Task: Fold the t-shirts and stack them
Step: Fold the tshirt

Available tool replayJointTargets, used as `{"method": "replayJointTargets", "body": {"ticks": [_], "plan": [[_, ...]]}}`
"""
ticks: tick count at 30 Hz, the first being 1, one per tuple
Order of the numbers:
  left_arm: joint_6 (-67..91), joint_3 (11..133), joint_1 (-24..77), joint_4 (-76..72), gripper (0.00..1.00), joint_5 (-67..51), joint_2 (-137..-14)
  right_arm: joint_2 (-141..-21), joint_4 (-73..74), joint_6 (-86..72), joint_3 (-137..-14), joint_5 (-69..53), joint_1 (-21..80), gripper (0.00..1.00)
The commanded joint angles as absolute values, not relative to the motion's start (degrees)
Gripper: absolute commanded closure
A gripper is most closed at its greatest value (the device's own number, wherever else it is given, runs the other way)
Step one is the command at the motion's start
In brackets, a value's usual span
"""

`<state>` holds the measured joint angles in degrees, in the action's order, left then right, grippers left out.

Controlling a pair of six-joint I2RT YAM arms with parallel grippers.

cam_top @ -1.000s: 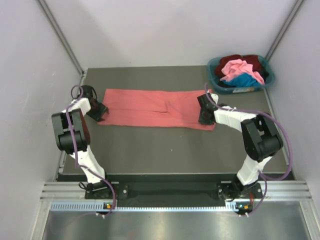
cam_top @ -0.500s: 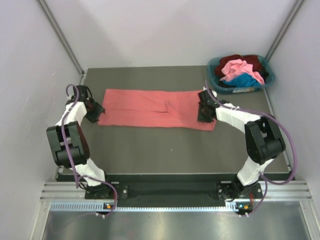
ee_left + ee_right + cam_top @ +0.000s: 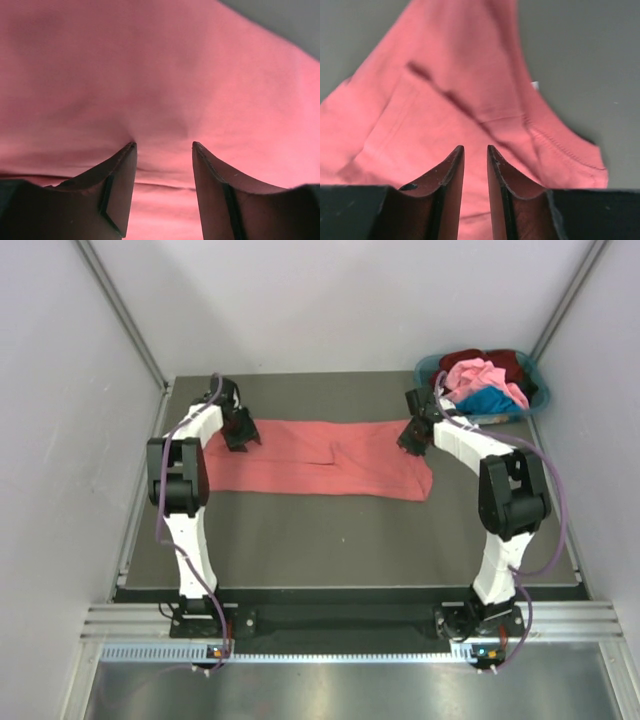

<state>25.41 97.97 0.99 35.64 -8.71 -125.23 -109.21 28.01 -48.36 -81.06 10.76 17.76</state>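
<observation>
A salmon-red t-shirt lies folded into a long strip across the dark table. My left gripper sits at the strip's far left corner; in the left wrist view it is open, its tips pressing on the cloth with nothing between them. My right gripper hangs over the far right corner; in the right wrist view it is open by a narrow gap above the cloth, holding nothing. Pink, maroon and blue t-shirts are heaped in the basket.
The teal basket stands at the table's far right corner, close behind my right arm. Grey walls close in the table on the left, back and right. Bare table shows in front of the strip.
Both arms have swung from the strip's near end corners up to its far corners. The right jaws have widened slightly. The shirt's near right corner now lies uncovered.
</observation>
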Motion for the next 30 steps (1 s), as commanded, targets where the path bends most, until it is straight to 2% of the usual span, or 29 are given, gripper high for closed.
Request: {"method": "replayJointTargets", "body": {"ticks": [1, 8, 18, 24, 30], "plan": [[25.39, 100.63, -1.05, 38.83, 0.46, -1.16, -128.3, -111.44, 30.32, -56.95, -83.05, 13.8, 17.14, 0.74], [30.93, 93.8, -6.15, 40.61, 0.48, 4.3, -129.2, -121.1, 26.47, -44.58, -88.33, 9.34, 16.88, 0.72], [38.3, 78.33, -12.12, 39.82, 0.49, 14.59, -119.8, -126.03, 13.89, -24.62, -91.66, -2.89, 18.55, 0.65], [43.06, 69.61, -13.62, 38.14, 0.49, 13.11, -109.53, -130.34, 17.92, -19.51, -104.04, -9.49, 19.34, 0.61], [41.05, 74.52, -12.92, 39.29, 0.49, 12.3, -104.42, -126.92, 30.14, -28.54, -109.86, -0.36, 19.42, 0.55]]}}
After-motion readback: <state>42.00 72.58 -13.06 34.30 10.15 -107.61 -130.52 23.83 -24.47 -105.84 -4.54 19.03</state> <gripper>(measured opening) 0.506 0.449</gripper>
